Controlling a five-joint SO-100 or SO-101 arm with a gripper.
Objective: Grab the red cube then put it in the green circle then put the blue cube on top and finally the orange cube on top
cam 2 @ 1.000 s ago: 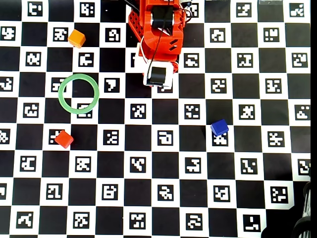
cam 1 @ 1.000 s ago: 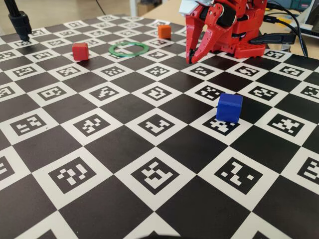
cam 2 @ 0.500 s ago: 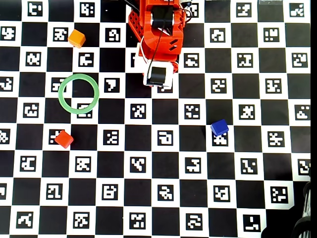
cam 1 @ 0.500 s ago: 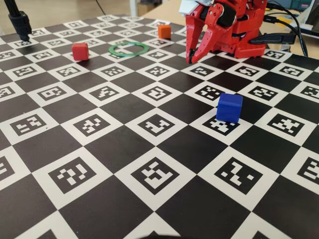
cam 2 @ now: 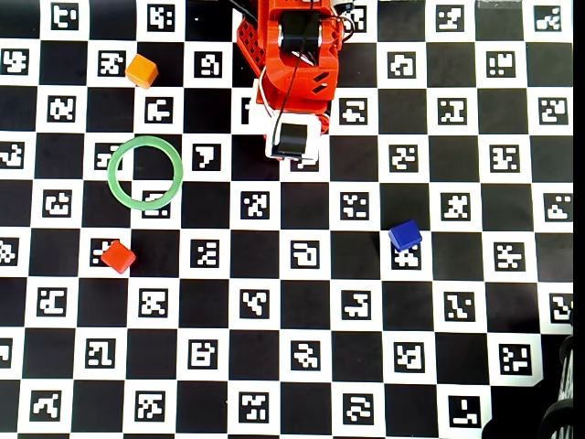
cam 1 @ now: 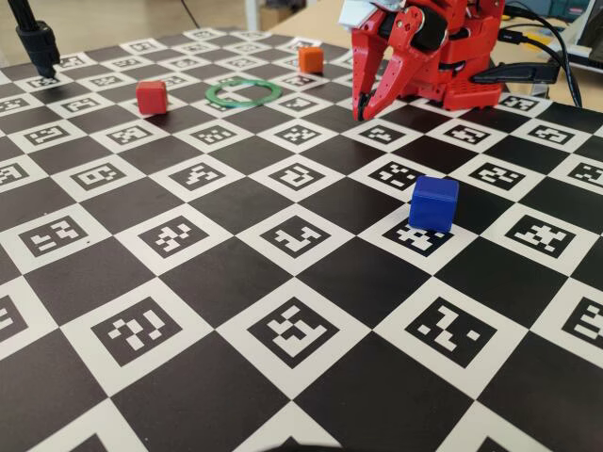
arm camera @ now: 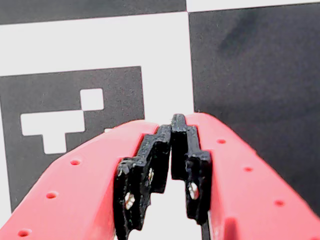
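Nothing stacked yet: the red cube is to be fetched first.

The red cube (cam 2: 118, 257) is seen resting on the checkered board (cam 2: 302, 366), just below the empty green circle (cam 2: 145, 173) in the overhead view and well apart from the gripper (arm camera: 176, 131), whose jaws are closed on nothing, pointed down by the arm's base. A reach across, with jaws opened, is judged necessary next.

The green circle (cam 2: 145, 173) lies flat, nothing inside it. The red cube (cam 2: 118, 257), orange cube (cam 2: 142, 70) and blue cube (cam 2: 405, 235) sit apart on the counter (cam 2: 302, 366)
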